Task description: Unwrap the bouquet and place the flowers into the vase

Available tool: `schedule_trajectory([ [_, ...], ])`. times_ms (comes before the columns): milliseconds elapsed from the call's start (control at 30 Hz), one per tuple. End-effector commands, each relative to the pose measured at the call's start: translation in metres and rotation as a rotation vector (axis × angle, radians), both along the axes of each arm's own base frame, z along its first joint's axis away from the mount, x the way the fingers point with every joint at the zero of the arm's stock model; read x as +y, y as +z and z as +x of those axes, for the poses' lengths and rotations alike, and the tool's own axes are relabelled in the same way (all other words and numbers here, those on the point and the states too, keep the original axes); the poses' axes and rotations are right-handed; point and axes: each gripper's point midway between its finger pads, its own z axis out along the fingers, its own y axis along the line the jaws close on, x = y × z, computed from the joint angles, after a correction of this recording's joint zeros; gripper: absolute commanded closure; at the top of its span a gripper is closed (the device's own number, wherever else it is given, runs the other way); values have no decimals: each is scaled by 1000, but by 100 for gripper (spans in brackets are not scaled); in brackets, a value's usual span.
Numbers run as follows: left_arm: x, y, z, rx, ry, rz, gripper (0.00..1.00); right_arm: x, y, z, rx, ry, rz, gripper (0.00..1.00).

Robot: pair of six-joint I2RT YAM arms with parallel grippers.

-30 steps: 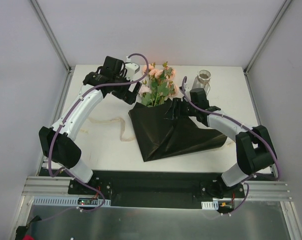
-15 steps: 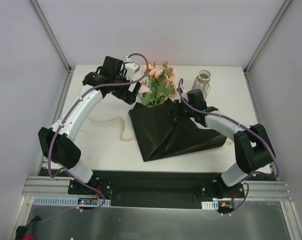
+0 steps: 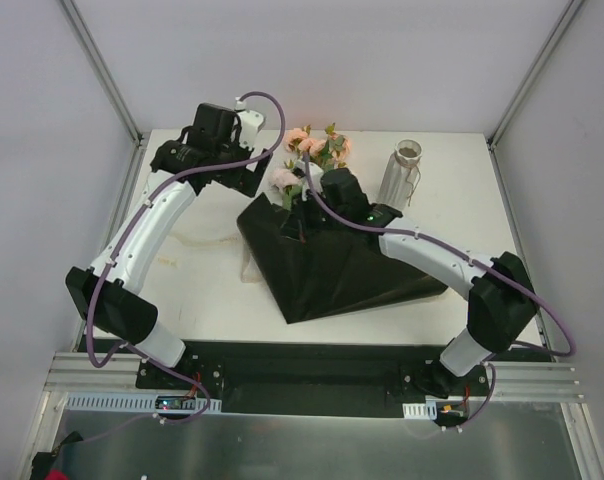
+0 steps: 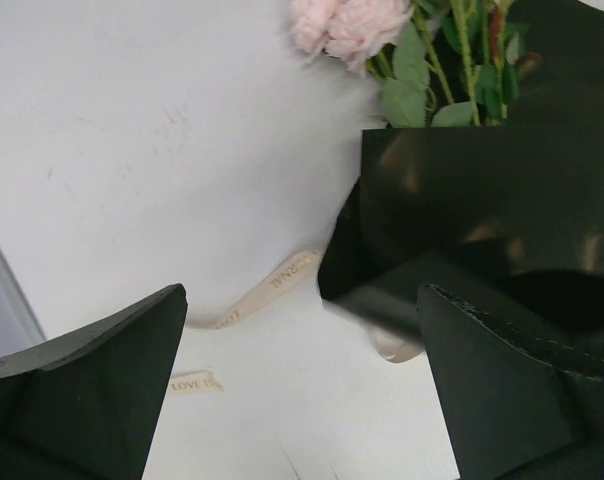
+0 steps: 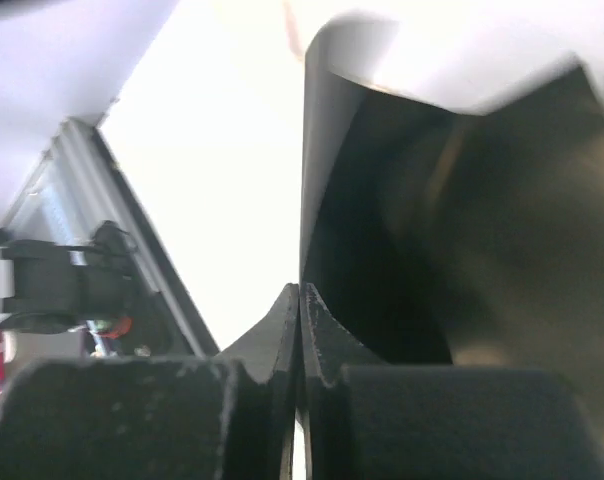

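A bouquet (image 3: pixel 272 240) of peach-pink roses (image 3: pixel 304 140) with green leaves is lying at the middle of the white table (image 3: pixel 202 290). Its blooms are pointing toward the far edge, and its cone of glossy black wrapping paper (image 3: pixel 327 275) is fanning out toward the robot's bases. The rose heads and leaves are spilling out of the paper's far, open end and resting on the tabletop.

The right gripper (image 5: pixel 299 292) is reaching across the sheet to that upper rim. Its two fingers are pressing fully together, and the thin black edge of the paper is running straight into the seam between them, so it appears to be pinching the wrapping there.

The left gripper (image 4: pixel 300 300) is hovering just left of the bouquet above the bare table. Its jaws are spread as wide as they go and are holding nothing. A corner of the black paper and one pink bloom are showing ahead of it in the left wrist view.

A loose cream ribbon (image 4: pixel 272 285) with printed lettering is trailing flat on the table. It is emerging from under the paper's left corner.

A small pale grey-white ribbed vase (image 3: pixel 402 172) with twine at its neck is standing at the far right of the table. It is sitting apart from the wrapper, just beyond the right arm.
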Motion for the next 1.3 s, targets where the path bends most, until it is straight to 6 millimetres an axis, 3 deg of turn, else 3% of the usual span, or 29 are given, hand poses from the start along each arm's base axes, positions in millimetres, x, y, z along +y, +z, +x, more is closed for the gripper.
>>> schedule_trajectory([
  [0, 40, 32, 11, -92, 223, 6, 1, 62, 35, -33, -90, 148, 30, 99],
  [167, 74, 46, 21, -122, 353, -40, 1, 120, 35, -68, -122, 267, 30, 95],
  [200, 81, 47, 22, -122, 364, -37, 1, 134, 23, -79, -113, 303, 14, 94],
  [267, 86, 48, 21, -124, 372, -38, 1, 153, 35, -81, -130, 327, 39, 89],
  [300, 88, 47, 20, -121, 375, -33, 1, 162, 18, -84, -102, 345, 13, 75],
  [333, 92, 45, 19, -115, 382, -30, 1, 172, 30, -82, -115, 353, 38, 69],
  [367, 94, 44, 18, -113, 388, -31, 1, 176, 25, -80, -105, 355, 35, 61],
  [400, 96, 43, 17, -108, 390, -33, 1, 182, 9, -77, -84, 357, 15, 43],
  [467, 100, 41, 15, -104, 394, -28, 1, 195, 14, -76, -76, 367, 38, 31],
  [500, 102, 40, 15, -103, 398, -26, 1, 200, 0, -75, -49, 375, 20, 29],
  [533, 103, 39, 15, -101, 400, -21, 1, 205, 0, -77, -42, 383, 25, 26],
  [567, 107, 38, 16, -101, 404, -15, 1, 212, 11, -74, -59, 382, 48, 23],
  [633, 111, 38, 18, -101, 414, -7, 1, 220, 8, -76, -60, 389, 47, 18],
  [667, 115, 38, 18, -101, 422, -3, 1, 225, 22, -75, -86, 393, 72, 14],
  [733, 120, 38, 22, -103, 437, 5, 1, 227, 31, -68, -110, 372, 76, 12],
  [867, 133, 36, 25, -96, 469, 7, 1, 213, 62, -46, -191, 297, 97, 7],
  [933, 136, 33, 27, -88, 478, -6, 1, 191, 71, -29, -226, 232, 94, 6],
  [967, 132, 32, 27, -77, 462, -25, 1, 177, 92, -26, -258, 204, 124, 6],
  [1000, 127, 28, 29, -64, 442, -39, 1, 162, 98, -14, -268, 167, 127, 6],
  [1033, 120, 21, 28, -36, 411, -63, 1, 144, 74, -10, -247, 134, 77, 6],
  [1067, 112, 16, 27, -14, 376, -82, 1, 126, 106, -8, -295, 101, 127, 7],
  [1100, 86, 8, 23, 46, 261, -171, 1, 105, 109, 3, -304, 57, 120, 7],
  [1133, 75, -3, 19, 92, 219, -199, 1, 84, 87, 5, -286, 21, 67, 8],
  [1167, 63, -10, 16, 125, 156, -220, 1, 62, 113, 3, -320, -12, 102, 9],
  [1200, 41, -21, 11, 190, 61, -287, 1, 39, 111, 16, -324, -68, 88, 10],
  [1233, 26, -32, 4, 236, 4, -310, 1, 21, 97, 16, -305, -92, 59, 11],
  [1267, 15, -40, 0, 267, -63, -328, 1, -6, 113, 20, -330, -142, 79, 13],
])
